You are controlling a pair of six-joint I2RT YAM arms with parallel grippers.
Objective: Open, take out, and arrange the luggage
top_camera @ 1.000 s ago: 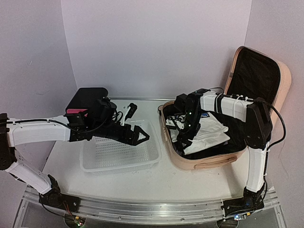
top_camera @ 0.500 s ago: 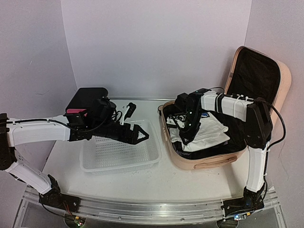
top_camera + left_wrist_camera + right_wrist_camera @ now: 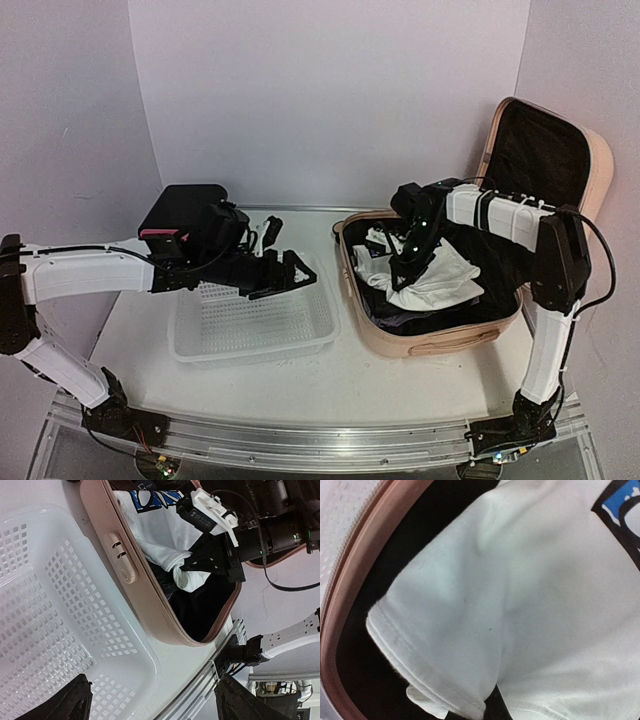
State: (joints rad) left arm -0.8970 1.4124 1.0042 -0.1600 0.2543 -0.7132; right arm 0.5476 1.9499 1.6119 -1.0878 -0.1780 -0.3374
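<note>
The luggage, a peach-pink suitcase, lies open at the right with its black-lined lid standing up. Inside it, a white T-shirt with a blue print lies on dark clothes. My right gripper reaches down into the suitcase and is shut on a bunched fold of this T-shirt. The right wrist view is filled by the shirt's sleeve beside the pink rim. My left gripper hovers open over the white basket, holding nothing.
A white mesh basket sits at the centre left, close to the suitcase's left wall. A black-and-pink drawer box stands behind the left arm. The table's metal front rail runs along the near edge.
My right gripper has shut on the white T-shirt and risen slightly, bunching the cloth. The left gripper has stayed in place over the basket.
</note>
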